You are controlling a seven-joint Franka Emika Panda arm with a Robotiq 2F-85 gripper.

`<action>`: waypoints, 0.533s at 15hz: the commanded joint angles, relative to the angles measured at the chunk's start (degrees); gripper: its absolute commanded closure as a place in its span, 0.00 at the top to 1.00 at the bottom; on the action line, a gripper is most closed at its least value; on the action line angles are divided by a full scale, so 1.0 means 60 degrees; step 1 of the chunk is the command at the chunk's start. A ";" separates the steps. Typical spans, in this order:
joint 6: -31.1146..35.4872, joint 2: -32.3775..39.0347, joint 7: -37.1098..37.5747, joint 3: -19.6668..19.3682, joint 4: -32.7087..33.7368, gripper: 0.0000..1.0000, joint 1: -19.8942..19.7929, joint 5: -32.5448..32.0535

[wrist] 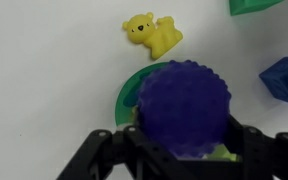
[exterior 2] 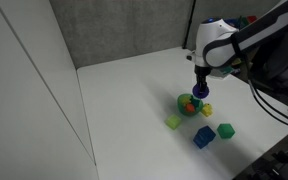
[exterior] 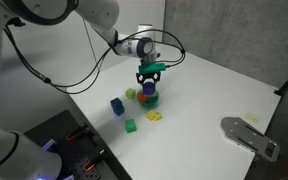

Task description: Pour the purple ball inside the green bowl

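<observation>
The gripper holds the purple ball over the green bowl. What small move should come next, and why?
Probably open the gripper to drop the purple ball. In the wrist view it sits between the fingers, above the green bowl, whose rim shows at its left. In both exterior views the gripper is low over the bowl.
</observation>
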 commanded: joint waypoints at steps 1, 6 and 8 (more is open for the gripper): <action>-0.0528 0.0498 -0.1040 0.0335 0.0707 0.47 -0.0325 0.0191; -0.0984 0.1101 -0.1603 0.0476 0.1265 0.47 -0.0368 0.0430; -0.1052 0.1308 -0.1572 0.0501 0.1446 0.47 -0.0323 0.0494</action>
